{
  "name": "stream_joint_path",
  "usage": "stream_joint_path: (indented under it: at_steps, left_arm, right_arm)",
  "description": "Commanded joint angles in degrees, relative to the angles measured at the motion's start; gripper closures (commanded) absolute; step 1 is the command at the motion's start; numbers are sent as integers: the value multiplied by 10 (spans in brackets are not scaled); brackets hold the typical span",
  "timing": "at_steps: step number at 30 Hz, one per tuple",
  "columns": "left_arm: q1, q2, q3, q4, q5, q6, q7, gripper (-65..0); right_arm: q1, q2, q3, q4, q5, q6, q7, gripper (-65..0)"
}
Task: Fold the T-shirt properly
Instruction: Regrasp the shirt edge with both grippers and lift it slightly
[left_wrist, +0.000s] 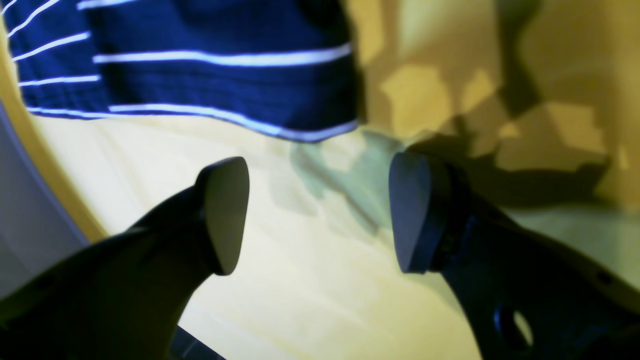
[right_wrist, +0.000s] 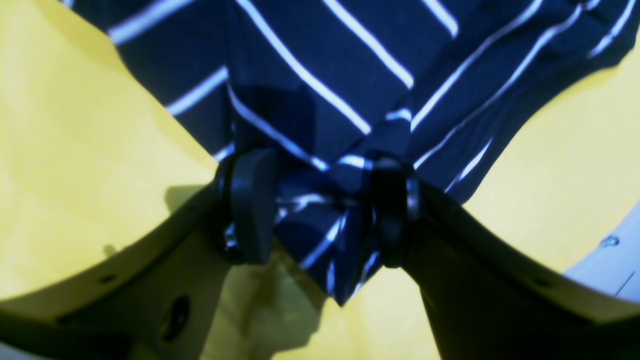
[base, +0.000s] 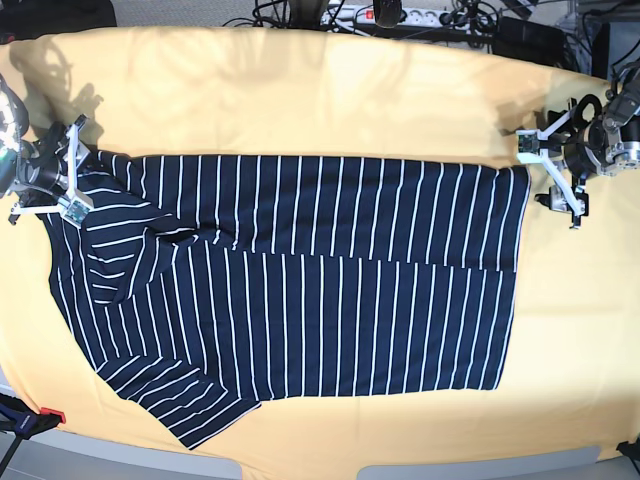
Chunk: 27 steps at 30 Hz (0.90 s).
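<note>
The T-shirt (base: 300, 290) lies spread across the yellow cloth (base: 320, 90), one long edge folded over. Only the right wrist view shows the right gripper (right_wrist: 320, 205) part open around a bunched corner of it, not yet closed on it. Only the left wrist view shows the left gripper (left_wrist: 320, 215) spread wide, empty, just beside the shirt's hem. No readable writing anywhere

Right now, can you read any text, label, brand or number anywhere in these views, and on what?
None can be read.
T-shirt: only white stripes, with no tag or print showing.
Yellow cloth: plain.
Power strip at the far edge of the base view: too small to show any marking.
</note>
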Motion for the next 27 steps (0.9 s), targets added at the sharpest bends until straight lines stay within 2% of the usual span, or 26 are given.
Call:
stream_joint_path:
  at_steps: [1,5,11,13,16,21,27]
  left_arm:
    - [-7,-16,-7,4,0,11,-13,-439]
    - [-7,-16,-7,4,12,10,-54,-439]
    - [-7,-15,-7,-3,36,11,-103,-438]
    - [-7,-13,-7,-9,36,19,-115,-406]
    - [-7,1,-7,-17,36,38,-117,-337]
    - [-11,19,-7,-27,36,32,-132,-347]
    - [-12,23,-7,-27,36,32,-131,-336]
  right_arm:
    - [6,17,8,6,-3,-4,2,-332]
    - [7,17,8,6,-19,-17,-2,-332]
    - [7,17,8,6,-22,-17,-2,-332]
    - [7,17,8,6,-22,-17,-2,-332]
    - [7,17,8,6,-22,-17,-3,-332]
    - [7,17,8,6,-22,-17,-5,-332]
    - [7,17,8,6,-21,-17,-11,-332]
